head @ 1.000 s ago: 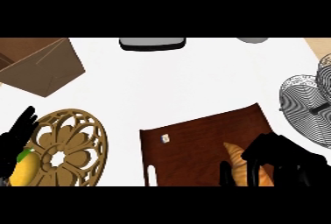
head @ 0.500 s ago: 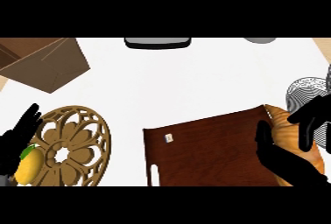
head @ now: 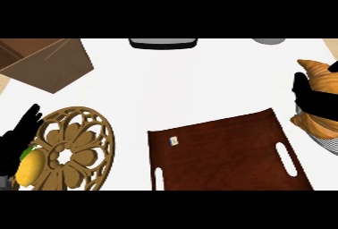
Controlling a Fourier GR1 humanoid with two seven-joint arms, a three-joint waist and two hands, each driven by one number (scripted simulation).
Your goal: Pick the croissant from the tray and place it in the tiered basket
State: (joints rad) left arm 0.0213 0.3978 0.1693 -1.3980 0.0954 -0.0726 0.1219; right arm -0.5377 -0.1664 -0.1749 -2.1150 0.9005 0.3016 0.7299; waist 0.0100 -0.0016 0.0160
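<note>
Golden croissant [head: 318,77], gripped in my curled right hand [head: 315,102] at the frame's right edge, is off the wooden tray [head: 224,154] and over the tiered basket [head: 327,144]; next, I judge, lower and release.

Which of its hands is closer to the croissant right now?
Right. The right hand is curled round the croissant at the view's right edge. The left hand rests far off at the left edge, beside the wooden plate.

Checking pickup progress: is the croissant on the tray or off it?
Off. The right hand curls round the croissant, which shows beyond the tray's right edge.
</note>
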